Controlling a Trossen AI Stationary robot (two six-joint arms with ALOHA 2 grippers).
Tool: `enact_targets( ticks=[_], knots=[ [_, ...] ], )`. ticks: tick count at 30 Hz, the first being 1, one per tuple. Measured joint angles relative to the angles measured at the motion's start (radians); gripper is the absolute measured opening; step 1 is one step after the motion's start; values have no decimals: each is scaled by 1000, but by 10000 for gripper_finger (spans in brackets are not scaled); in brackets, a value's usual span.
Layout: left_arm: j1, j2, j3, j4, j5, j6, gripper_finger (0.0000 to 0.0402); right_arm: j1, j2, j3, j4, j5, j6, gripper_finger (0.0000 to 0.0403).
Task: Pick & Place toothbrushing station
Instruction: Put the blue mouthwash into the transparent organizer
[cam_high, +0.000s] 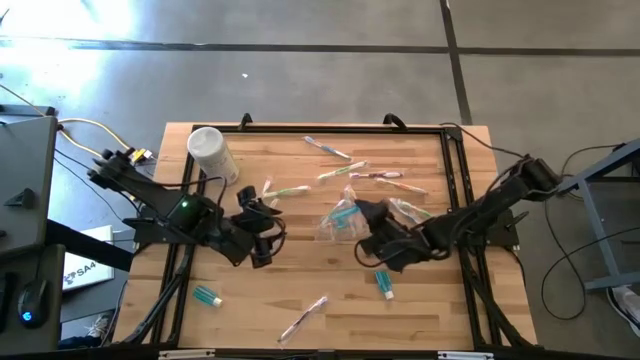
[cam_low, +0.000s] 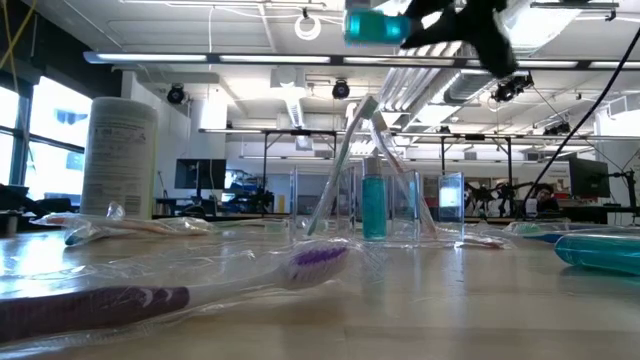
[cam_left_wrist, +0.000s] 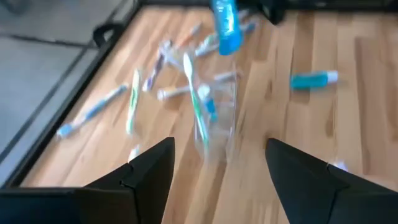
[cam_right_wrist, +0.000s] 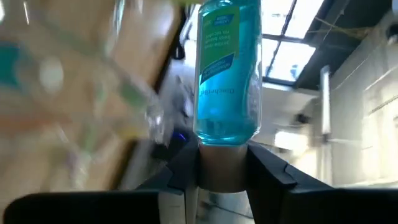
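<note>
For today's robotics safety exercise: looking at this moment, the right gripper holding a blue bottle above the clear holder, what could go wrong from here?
1. The right gripper pinches the blue bottle only at its cap end, so the bottle might slip or swing.
2. The clear holder already has a toothbrush leaning in it and a blue bottle standing in it; a lowered bottle could strike them or tip the light holder.
3. The left gripper, open, is high up, left of the holder, and might bump it coming down.

Station (cam_high: 340, 222) mid-table, between both tools (tub (cam_high: 212, 153) behind, at left).
</note>
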Motion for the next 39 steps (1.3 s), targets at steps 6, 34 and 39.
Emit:
enact_targets(
  ticks=[6, 34, 39],
  knots=[
    [0, 35, 0, 4, 19, 3, 243, -40, 81, 2, 4, 0, -102, 90],
    [0, 116, 0, 19, 24, -6, 243, 13, 226, 326, -609, -46, -232, 90],
    [0, 124, -1, 17, 27, 14, 243, -31, 248, 326, -664, -58, -229, 90]
  ],
)
